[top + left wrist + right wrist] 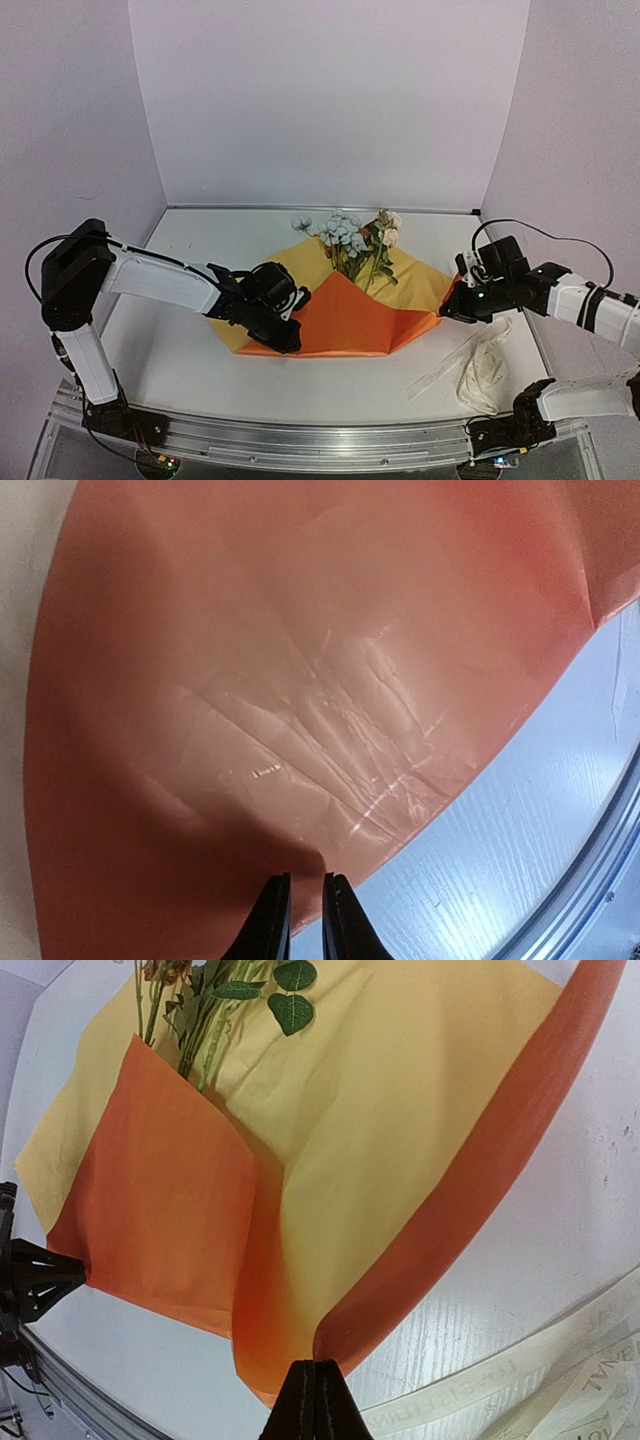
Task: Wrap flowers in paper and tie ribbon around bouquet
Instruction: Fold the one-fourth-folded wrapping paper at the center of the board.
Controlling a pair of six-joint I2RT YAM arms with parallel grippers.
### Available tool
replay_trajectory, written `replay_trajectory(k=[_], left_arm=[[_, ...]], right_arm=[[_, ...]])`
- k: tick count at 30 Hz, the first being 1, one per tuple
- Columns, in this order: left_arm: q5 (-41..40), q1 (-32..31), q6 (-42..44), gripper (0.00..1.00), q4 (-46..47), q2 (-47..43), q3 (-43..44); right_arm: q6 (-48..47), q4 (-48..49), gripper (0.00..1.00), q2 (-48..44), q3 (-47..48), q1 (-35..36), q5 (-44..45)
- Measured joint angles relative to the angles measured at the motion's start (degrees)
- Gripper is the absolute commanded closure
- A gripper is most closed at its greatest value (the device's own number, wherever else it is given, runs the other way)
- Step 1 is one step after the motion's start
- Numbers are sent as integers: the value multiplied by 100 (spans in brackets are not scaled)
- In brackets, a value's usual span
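Both grippers pinched on orange paper, white table, lilac walls

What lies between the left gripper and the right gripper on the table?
In the top view, the paper with its orange flap folded up spans from the left gripper to the right gripper; the flowers lie behind.

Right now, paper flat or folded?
Partly folded. The paper has an orange flap turned up over the flowers' stems; yellow face still shows at both sides.
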Motion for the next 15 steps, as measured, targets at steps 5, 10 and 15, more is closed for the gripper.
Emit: replay_trajectory(k=[5, 10, 15], left_arm=[[-63, 60, -3, 88, 60, 21, -72], [-38, 73, 2, 89, 175, 242, -108], [4, 73, 0, 89, 401, 301, -109]], right_arm=[[-7, -82, 100, -40, 0, -43, -95], [63, -109, 100, -38, 39, 14, -286], [168, -90, 100, 38, 329, 443, -319]])
